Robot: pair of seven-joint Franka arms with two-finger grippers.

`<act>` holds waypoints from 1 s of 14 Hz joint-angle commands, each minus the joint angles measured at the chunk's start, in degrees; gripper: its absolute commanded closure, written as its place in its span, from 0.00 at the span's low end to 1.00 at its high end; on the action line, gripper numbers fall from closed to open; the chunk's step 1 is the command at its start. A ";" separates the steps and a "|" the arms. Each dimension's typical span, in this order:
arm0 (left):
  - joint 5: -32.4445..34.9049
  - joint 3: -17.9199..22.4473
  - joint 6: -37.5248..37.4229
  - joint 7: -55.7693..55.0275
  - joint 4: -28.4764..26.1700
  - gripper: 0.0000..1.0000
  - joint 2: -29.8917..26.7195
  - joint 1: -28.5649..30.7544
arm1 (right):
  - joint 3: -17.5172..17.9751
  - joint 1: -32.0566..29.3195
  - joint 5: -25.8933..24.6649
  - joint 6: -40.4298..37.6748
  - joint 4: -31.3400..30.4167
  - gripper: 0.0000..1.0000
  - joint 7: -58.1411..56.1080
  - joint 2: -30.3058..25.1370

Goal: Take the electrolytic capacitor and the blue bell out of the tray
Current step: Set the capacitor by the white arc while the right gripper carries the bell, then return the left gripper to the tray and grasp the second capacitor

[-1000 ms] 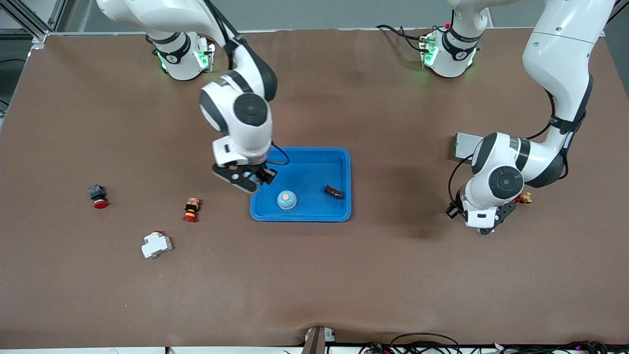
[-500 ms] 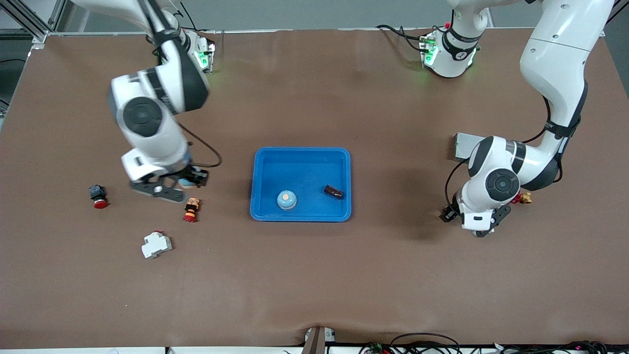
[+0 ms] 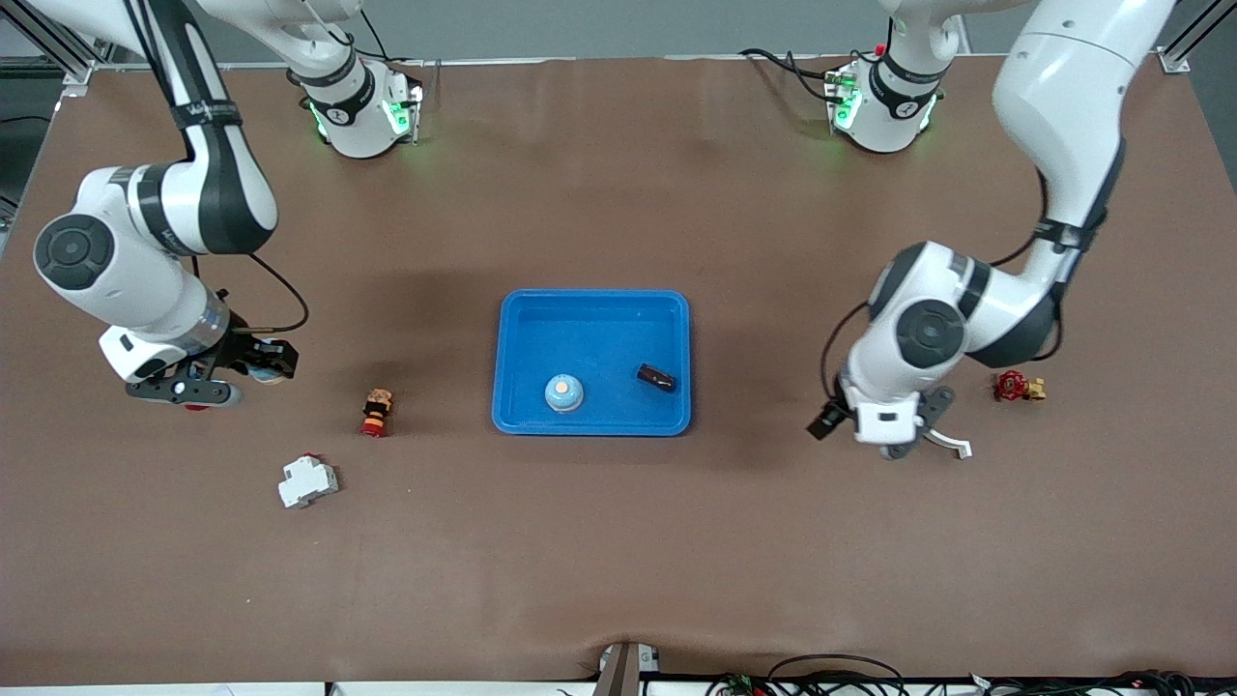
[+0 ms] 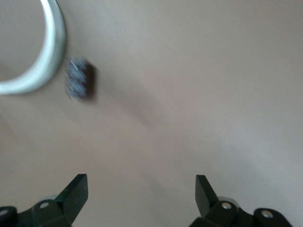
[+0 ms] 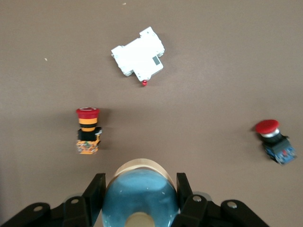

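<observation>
Right pincer [image 5: 140, 189] is clamped on a blue bell [image 5: 140, 201] with a tan button on top. The fingers [image 5: 93, 191] press on the dome's two sides. It hangs over the desk [image 3: 618, 541] at the right arm's end. A red push button [image 5: 274, 142] sits on the desk just beside where the pincer hangs, and the front view mostly hides it under the pincer. A striped button [image 3: 376, 412] lies on its side near the pincer, off toward the tray [image 3: 591, 298]. The white breaker [image 3: 307, 480] is a bit past that, nearer the front camera.

Left pincer [image 3: 923, 447] is spread wide with nothing in it, over bare desk toward the left arm's end. Its wrist view shows both fingers [image 4: 75, 191] well apart. It also shows a small dark blurry thing [image 4: 79, 79] that I can't make out. A red valve [image 3: 1017, 387] sits near this pincer, closer to the desk's edge at that end.

The tray is between the two pincers, well apart from both. It holds a second bell [image 3: 563, 391] and the dark capacitor [image 3: 656, 377], side by side but not touching.
</observation>
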 commanded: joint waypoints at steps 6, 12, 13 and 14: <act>1.07 0.89 3.88 -26.48 10.27 0.00 9.82 -16.52 | 0.99 -1.80 4.86 13.67 -8.30 1.00 -4.48 4.92; 1.07 4.66 9.96 -32.84 12.28 0.00 15.36 -23.55 | 0.99 -6.11 4.86 17.62 -7.33 1.00 -9.58 12.48; 0.98 5.63 9.96 -32.84 12.64 0.01 16.15 -24.69 | 0.99 -6.46 4.86 18.76 -7.33 1.00 -9.58 13.19; 0.98 6.16 9.96 -32.93 12.64 0.03 16.68 -25.23 | 0.99 -6.90 4.86 19.56 -7.33 1.00 -9.67 14.07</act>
